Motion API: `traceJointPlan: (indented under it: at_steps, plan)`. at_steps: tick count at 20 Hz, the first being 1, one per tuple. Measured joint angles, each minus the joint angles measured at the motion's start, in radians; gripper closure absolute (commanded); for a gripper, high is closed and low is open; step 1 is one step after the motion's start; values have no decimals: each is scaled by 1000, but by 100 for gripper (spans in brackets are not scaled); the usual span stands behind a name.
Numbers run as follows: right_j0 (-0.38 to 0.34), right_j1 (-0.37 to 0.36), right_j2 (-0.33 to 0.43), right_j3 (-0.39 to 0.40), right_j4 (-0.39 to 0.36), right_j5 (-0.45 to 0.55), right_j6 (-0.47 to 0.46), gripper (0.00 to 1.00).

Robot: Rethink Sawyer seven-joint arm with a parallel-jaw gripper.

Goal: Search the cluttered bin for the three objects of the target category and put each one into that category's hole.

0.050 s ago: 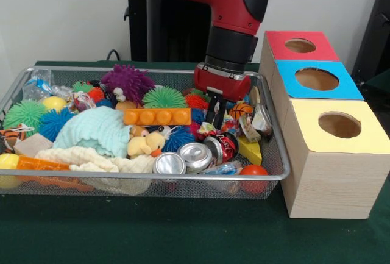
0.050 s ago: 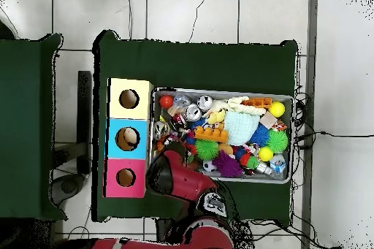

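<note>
Wire-mesh bin (image 1: 36, 72) is holding mixed clutter; we are closing the gripper (image 1: 215, 116) in its box-side end, near the crushed cans (image 1: 196, 156). We cannot tell whether the fingers hold anything yet, and we are advising a slow vertical lift.

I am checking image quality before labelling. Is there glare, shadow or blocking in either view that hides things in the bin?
Front view: light is even; the cans show small bright highlights, and the arm hides part of the bin's far rim. The tool is dark, its tips lost among toys. Overhead view: the arm covers the bin's corner nearest the boxes; floor tiles look washed out.
</note>
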State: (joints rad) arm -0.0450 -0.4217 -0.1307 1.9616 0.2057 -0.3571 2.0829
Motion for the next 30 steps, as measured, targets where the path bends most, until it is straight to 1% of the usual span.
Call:
traceJointPlan:
  at_steps: [4,6,9,12,13,16,20,22,24,30]
  plan:
    - [16,-26,-4,0,12,31,0,100]
    - [37,-55,-15,0,28,81,0,100]
    - [78,-121,-44,1,54,207,0,100]
    - [95,-159,-62,1,59,277,0,100]
    - [104,-189,-74,1,60,326,0,100]
    - [114,-230,-89,1,60,387,0,100]
    - [130,-275,-106,1,59,441,0,100]
    - [135,-288,-109,0,59,452,0,100]
    - [139,-303,-112,-2,59,457,0,100]
    - [143,-316,-113,-6,60,457,0,100]
